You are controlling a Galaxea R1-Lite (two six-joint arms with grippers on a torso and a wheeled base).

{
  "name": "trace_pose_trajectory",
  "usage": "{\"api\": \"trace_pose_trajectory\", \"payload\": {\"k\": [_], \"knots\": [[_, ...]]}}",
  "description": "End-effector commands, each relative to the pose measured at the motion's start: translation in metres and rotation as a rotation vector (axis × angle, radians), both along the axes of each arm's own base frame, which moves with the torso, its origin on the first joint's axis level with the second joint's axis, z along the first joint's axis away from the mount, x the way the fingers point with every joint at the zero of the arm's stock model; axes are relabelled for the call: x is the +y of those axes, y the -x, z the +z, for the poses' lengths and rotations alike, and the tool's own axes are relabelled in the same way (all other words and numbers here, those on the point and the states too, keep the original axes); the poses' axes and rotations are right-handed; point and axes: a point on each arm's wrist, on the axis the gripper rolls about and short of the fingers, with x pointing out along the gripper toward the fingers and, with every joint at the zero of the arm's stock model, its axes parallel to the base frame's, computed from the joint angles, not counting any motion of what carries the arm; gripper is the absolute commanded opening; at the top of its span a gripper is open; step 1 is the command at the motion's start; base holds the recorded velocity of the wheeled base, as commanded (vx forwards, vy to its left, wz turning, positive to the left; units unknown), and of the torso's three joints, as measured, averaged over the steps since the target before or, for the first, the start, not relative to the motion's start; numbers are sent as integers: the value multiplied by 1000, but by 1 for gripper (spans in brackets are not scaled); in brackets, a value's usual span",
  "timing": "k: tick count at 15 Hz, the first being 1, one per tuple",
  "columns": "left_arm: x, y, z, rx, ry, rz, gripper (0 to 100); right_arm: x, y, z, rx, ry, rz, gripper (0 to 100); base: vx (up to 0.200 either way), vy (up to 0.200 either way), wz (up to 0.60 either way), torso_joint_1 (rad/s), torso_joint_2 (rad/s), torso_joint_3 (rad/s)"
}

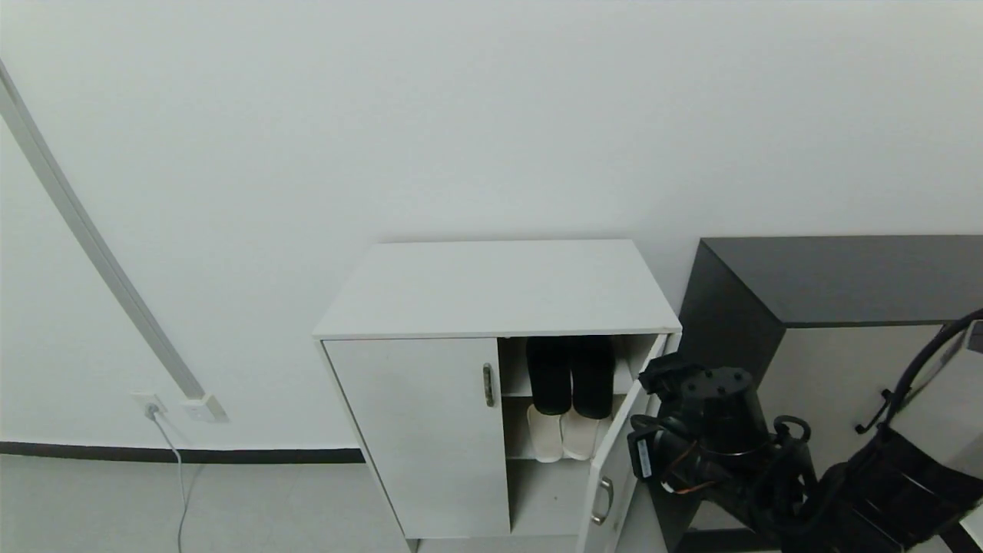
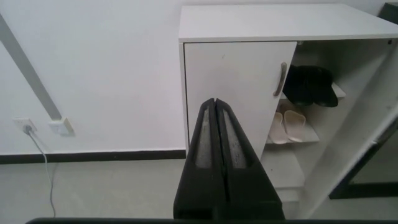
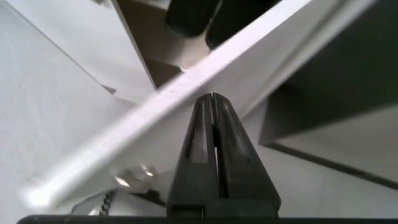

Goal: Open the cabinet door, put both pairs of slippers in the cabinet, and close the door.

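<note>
White cabinet [image 1: 415, 430] holds black slippers [image 1: 570, 380] above white slippers [image 1: 561, 436]; right door [image 1: 618, 449] ajar. Beside door, right claw [image 3: 213, 98] pressed together; left claw [image 2: 215, 102] likewise, well apart. Closing step: next, push door flush.

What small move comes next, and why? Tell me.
Probably push the right door shut with the right hand: the black slippers and white slippers already sit inside, the door stands open, and the shut hand is beside its outer face.
</note>
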Motion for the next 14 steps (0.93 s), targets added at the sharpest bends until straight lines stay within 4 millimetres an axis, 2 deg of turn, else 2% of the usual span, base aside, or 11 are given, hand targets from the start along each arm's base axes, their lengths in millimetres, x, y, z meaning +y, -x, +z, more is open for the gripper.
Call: {"api": "trace_pose_trajectory", "payload": {"k": [1, 7, 10, 14], "knots": [[0, 0, 0, 0, 1, 0, 0, 11, -16, -14, 5, 2, -4, 0, 0, 0, 0, 0, 0, 0], [0, 0, 0, 3, 1, 0, 0, 29, -47, -24, -32, -25, -17, 0, 0, 0, 0, 0, 0, 0], [0, 0, 0, -2, 1, 0, 0, 31, -67, -31, -42, -44, -24, 0, 0, 0, 0, 0, 0, 0], [0, 0, 0, 0, 1, 0, 0, 36, -84, -36, -68, -59, -38, 0, 0, 0, 0, 0, 0, 0]]}}
